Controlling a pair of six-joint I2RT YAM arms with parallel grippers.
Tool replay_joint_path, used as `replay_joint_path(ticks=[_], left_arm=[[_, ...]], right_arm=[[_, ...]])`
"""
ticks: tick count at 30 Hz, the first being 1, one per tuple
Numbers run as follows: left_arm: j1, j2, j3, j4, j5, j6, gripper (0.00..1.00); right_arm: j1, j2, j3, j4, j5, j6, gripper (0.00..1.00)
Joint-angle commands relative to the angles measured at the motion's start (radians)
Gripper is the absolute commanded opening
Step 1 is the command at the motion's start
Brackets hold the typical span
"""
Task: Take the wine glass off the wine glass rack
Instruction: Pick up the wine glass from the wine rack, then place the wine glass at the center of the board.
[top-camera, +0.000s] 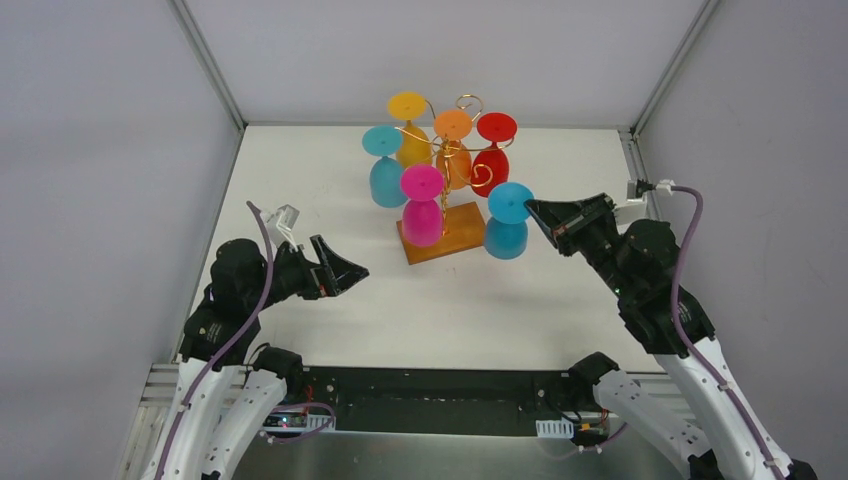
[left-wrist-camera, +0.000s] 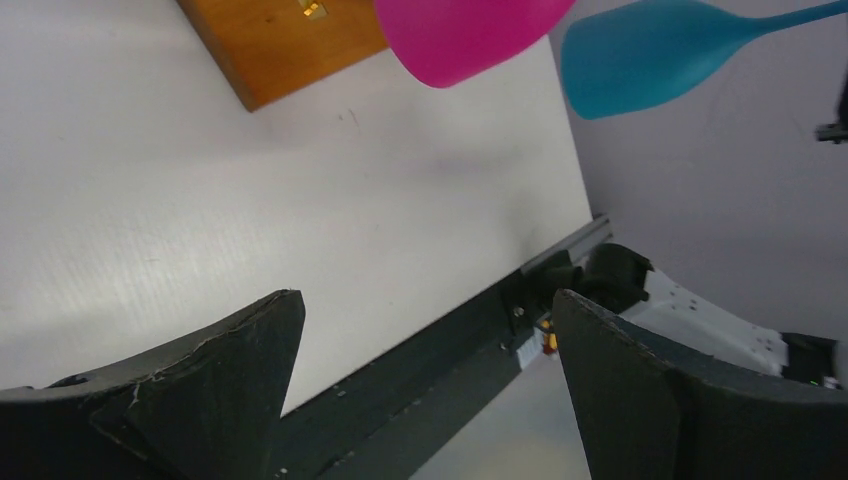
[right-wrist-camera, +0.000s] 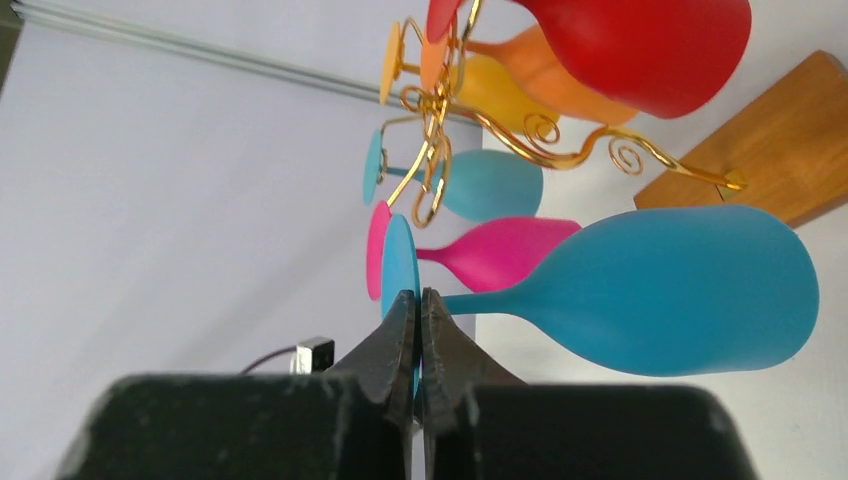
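Observation:
The wine glass rack (top-camera: 447, 155) is a gold wire stand on a brown wooden base (top-camera: 465, 238) at the middle back of the table. My right gripper (top-camera: 531, 208) is shut on the rim of the foot of a blue wine glass (top-camera: 507, 232), which hangs bowl down just right of the base. In the right wrist view the fingertips (right-wrist-camera: 418, 300) pinch that blue foot, the bowl (right-wrist-camera: 670, 290) stretches right, and the foot looks apart from the nearest curled arm (right-wrist-camera: 640, 158). My left gripper (top-camera: 350, 270) is open and holds nothing, well left of the rack.
Several other glasses hang bowl down on the rack: pink (top-camera: 422, 212), light blue (top-camera: 384, 172), yellow (top-camera: 410, 128), orange (top-camera: 454, 145) and red (top-camera: 492, 155). The pink bowl (left-wrist-camera: 465, 35) and the base corner (left-wrist-camera: 275, 45) show in the left wrist view. Walls enclose the table.

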Motion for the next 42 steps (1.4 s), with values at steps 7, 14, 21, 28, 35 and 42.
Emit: replay_joint_path(ticks=[7, 14, 21, 28, 35, 42], left_arm=[[0.012, -0.046, -0.002, 0.114, 0.234, -0.388, 0.99], [-0.006, -0.07, -0.102, 0.22, 0.298, -0.6, 0.99], [-0.132, -0.049, -0.219, 0.338, 0.222, -0.699, 1.0], [-0.349, 0.004, -0.281, 0.462, 0.055, -0.752, 1.0], [-0.46, 0.0, -0.341, 0.55, -0.028, -0.847, 1.0], [-0.601, 0.018, -0.36, 0.621, -0.106, -0.901, 0.99]], right_arm=[[0.063, -0.048, -0.053, -0.002, -0.234, -0.222, 0.0], [0.189, -0.038, -0.044, 0.019, -0.265, -0.37, 0.0], [0.364, 0.013, -0.048, 0.037, -0.222, -0.518, 0.0], [0.621, 0.068, -0.009, 0.005, -0.057, -0.7, 0.0], [0.849, 0.096, -0.045, 0.041, 0.081, -0.887, 0.0], [1.004, 0.113, -0.098, 0.147, 0.159, -1.065, 0.0]])
